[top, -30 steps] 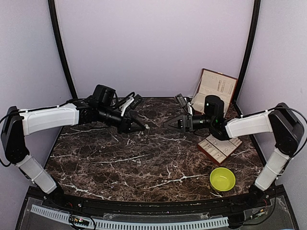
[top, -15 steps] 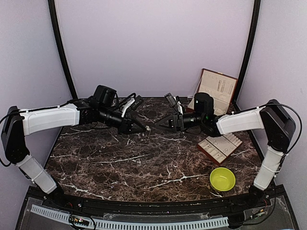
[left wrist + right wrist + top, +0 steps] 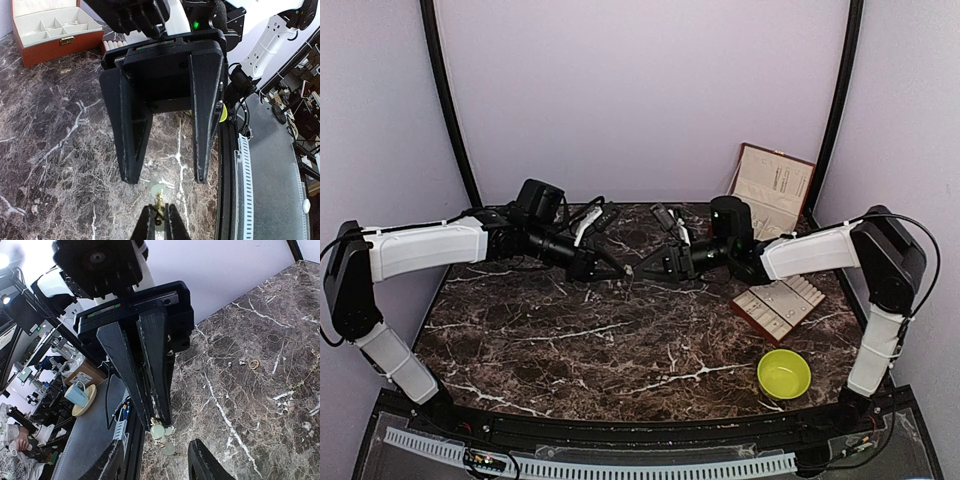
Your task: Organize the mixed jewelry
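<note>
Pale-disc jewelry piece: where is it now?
Top view, table's back centre: the piece is pinched by the left gripper, just off the right gripper's open fingertips.

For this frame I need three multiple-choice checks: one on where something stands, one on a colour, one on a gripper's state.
1. Where does the open box stand?
A) at the near left corner
B) at the far right of the table
C) in the middle of the marble top

2. What colour is the bowl?
A) yellow-green
B) red
C) blue

3. How is the left gripper?
A) wide open above the bowl
B) lying empty on the marble
C) shut on a dangling jewelry piece

Answers:
1 B: the top view shows the box's raised lid at the far right.
2 A: the bowl is plainly yellow-green against the dark marble.
3 C: both wrist views show its fingers pinched on the piece, with pale discs hanging below.
</note>
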Robot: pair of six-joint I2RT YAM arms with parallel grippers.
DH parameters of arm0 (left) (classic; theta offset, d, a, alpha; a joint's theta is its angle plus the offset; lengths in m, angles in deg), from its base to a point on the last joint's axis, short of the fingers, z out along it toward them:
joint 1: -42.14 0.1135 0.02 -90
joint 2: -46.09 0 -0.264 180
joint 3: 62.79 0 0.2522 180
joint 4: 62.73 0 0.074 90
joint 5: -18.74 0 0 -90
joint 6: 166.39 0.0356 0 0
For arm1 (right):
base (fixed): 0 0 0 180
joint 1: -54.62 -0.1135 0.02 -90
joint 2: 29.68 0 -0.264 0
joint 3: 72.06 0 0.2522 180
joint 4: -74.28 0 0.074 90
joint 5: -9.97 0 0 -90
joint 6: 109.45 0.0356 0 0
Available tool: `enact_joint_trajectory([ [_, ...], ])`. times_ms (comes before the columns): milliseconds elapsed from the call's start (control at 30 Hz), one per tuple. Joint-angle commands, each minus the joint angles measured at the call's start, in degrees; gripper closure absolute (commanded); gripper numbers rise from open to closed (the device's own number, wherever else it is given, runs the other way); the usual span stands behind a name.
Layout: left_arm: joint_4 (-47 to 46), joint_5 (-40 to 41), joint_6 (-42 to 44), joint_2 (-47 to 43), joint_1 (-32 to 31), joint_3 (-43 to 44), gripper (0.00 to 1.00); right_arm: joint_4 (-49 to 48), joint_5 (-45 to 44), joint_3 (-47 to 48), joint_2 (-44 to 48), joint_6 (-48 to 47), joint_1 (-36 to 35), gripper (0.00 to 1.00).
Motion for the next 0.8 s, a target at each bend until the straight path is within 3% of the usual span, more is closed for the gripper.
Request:
enact_joint_trajectory([
  [0,-0.2,-2.0,0.1,-0.3,-0.3,0.3,0.94,-0.5,1.2,2.1,-1.0,-0.7,-1.0,0.56],
  [767,-0.6,-1.7,-0.3,-0.3,-0.6,0.1,0.95,1.3,0.5,2.9,-1.8,-1.1,-1.8,0.85],
])
